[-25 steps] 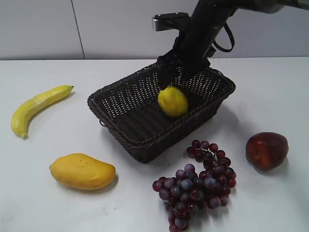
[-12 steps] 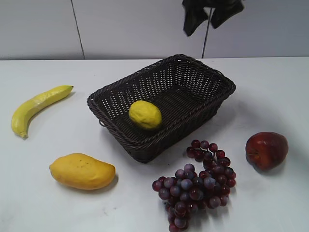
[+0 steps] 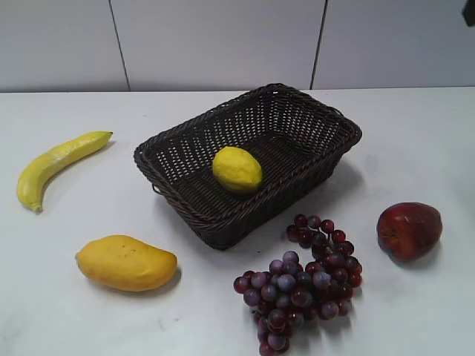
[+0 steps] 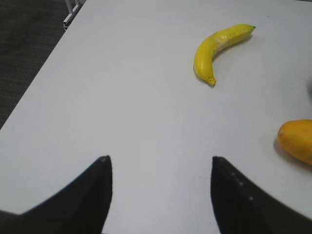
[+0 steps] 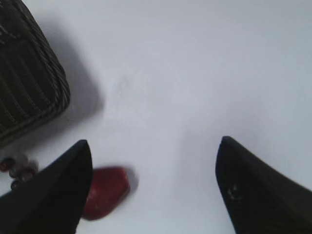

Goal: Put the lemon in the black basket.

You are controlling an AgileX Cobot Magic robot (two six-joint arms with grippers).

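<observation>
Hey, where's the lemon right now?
In the exterior view the lemon lies inside the black basket, near its middle, with the grapes in front and no pincer touching it.

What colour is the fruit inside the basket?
Bright yellow: the lemon, clearest in the exterior view.

The lemon (image 3: 237, 169) lies in the black basket (image 3: 312, 100), banana (image 3: 56, 164) left, grapes (image 3: 303, 279) in front, apple (image 3: 409, 230) right.

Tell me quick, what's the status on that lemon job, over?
Both grippers, left and right, open and empty, above bare table. Lemon lying inside the black basket, nothing touching it. Nothing in the way.
</observation>
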